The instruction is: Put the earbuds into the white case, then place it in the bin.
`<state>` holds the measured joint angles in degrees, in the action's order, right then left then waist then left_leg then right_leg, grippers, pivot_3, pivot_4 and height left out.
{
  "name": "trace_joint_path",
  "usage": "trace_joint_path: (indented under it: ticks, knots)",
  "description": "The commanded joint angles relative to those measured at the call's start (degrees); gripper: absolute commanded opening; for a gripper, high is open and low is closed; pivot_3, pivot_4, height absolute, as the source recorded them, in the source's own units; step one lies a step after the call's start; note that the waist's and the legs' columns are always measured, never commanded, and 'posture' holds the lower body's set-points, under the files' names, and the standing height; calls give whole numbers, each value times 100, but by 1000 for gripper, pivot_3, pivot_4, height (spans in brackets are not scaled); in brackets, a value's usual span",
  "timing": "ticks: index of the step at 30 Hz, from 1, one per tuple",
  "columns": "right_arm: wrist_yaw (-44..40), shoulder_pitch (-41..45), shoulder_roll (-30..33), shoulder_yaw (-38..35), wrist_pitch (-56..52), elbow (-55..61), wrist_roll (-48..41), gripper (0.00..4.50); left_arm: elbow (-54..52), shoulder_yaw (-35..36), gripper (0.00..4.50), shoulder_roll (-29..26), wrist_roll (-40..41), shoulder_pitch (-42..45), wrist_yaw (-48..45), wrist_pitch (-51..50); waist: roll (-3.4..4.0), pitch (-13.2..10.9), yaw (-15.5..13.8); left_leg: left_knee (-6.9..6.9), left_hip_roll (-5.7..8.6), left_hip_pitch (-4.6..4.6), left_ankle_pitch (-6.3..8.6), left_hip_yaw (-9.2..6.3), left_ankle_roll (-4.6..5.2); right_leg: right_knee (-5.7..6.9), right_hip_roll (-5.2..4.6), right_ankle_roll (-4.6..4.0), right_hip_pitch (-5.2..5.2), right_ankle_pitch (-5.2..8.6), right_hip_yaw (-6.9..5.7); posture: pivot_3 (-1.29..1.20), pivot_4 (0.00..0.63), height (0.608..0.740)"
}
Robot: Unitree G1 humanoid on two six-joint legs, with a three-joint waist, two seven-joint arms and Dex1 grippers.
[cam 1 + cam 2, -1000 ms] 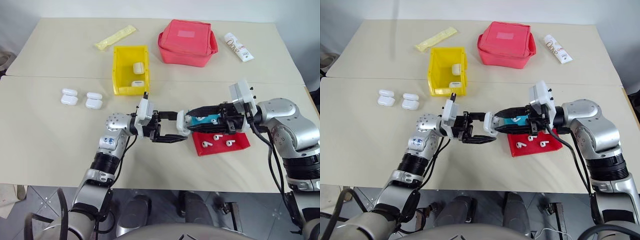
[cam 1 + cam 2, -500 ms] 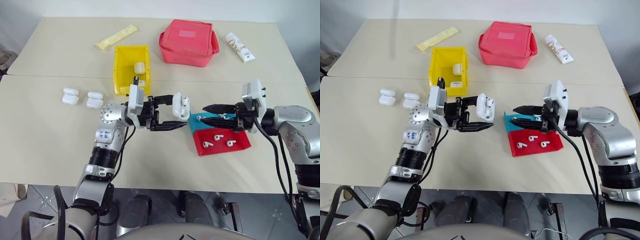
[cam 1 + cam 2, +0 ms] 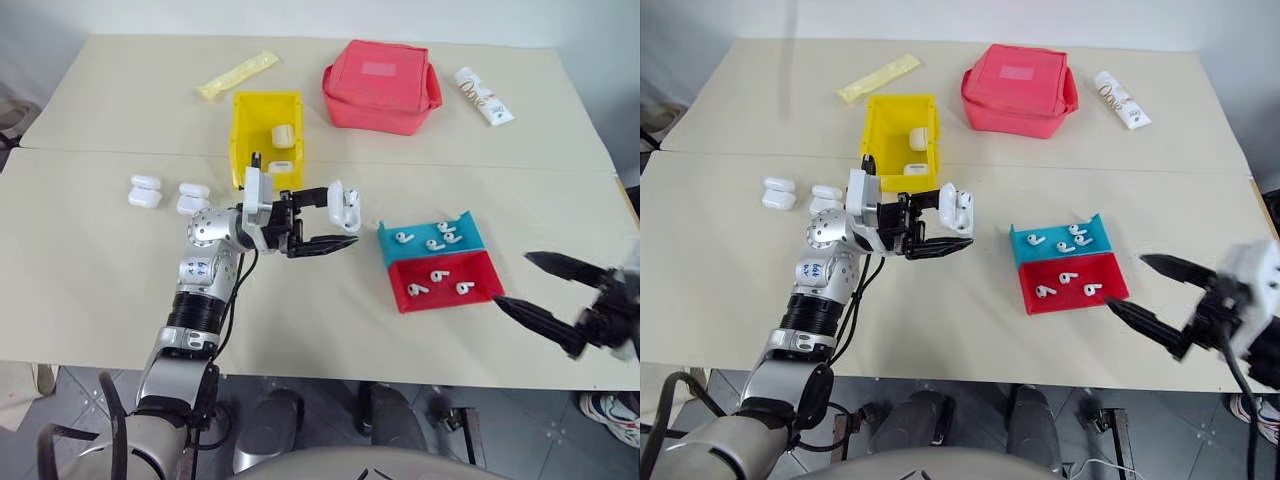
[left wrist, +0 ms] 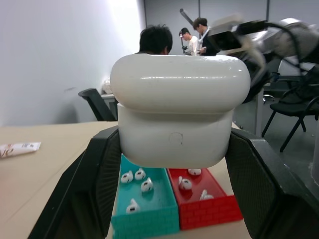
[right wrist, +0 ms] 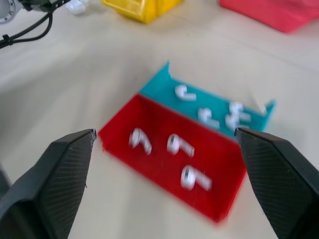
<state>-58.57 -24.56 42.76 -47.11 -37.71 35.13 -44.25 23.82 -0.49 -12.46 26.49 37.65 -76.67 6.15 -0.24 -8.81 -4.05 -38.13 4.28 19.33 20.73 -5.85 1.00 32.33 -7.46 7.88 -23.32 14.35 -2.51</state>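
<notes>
My left gripper is shut on a white case, held above the table just in front of the yellow bin. In the left wrist view the case sits between both fingers with its lid at the top. Several earbuds lie in a blue tray, and three more lie in the red tray beside it. My right gripper stands wide open by the table's near right edge, next to the red tray, holding nothing.
The bin holds two cases. More white cases lie on the table left of my left gripper. A pink-red pouch, a white tube and a yellow packet lie at the back.
My right gripper let go at the case, drew back to the right past the trays and opened wide. My left gripper carried the case a little left and up, toward the bin.
</notes>
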Motion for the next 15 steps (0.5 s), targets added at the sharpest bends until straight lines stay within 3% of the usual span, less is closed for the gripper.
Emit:
trace_joint_path:
  ticks: [1, 5, 9, 12, 15]
  knots:
    - [-85, -363, -122, -531, 213, 288, -196, 4476, 24, 77, 2772, -41, 46, 96, -80, 119, 0, 0, 3, 0, 0, -2, 1, 2, 2, -5, 0, 0, 1, 0, 3, 0, 150, 740]
    - [24, -513, -79, -577, 278, 270, -215, 4476, 51, 74, 2772, -35, 41, 110, -103, 129, 0, 0, 4, 2, -2, -5, 3, 4, 4, -15, 2, 0, 2, 0, 5, 0, 150, 740]
    - [313, -58, 348, -104, 69, 159, -151, 4476, 9, 69, 2772, 0, 44, 101, -65, 144, 1, 0, 13, 1, -1, -6, 3, 4, 5, -16, 1, 1, 2, 0, 8, 0, 150, 740]
    - [535, 636, 841, 559, -180, -57, -115, 4476, -45, 74, 2772, 18, 34, 69, -6, 168, 1, 0, 37, 2, -2, -6, 2, 4, 4, -17, 1, 1, 2, 0, 7, 0, 150, 740]
    - [879, 1883, 1377, 1894, -471, -650, 343, 4476, -131, 84, 2772, 26, 34, -2, 69, 189, 0, -1, 86, 4, -4, -6, 1, 2, 3, -20, 3, 1, 1, 0, 4, 0, 150, 740]
